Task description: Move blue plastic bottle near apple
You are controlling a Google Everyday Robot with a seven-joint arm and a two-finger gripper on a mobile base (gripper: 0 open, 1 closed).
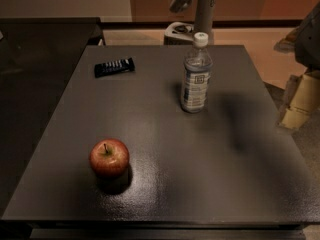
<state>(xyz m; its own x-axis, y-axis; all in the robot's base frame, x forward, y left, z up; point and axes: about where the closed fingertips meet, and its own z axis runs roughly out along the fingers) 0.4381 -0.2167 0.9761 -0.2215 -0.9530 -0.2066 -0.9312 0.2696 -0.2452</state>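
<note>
The gripper [298, 101] hangs at the right edge of the view, pale and pointing downward. Just above it is the dark arm [311, 34], partly cut off.

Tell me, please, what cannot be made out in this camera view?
1. The gripper, camera view: at the right edge beside the table, cut off by the frame; its shape is unclear.
2. The blue plastic bottle, camera view: label print too small to read.
3. The black ridged bar, camera view: too small and dark to identify.
4. The grey post behind the table, camera view: top cut off by the upper edge.
</note>
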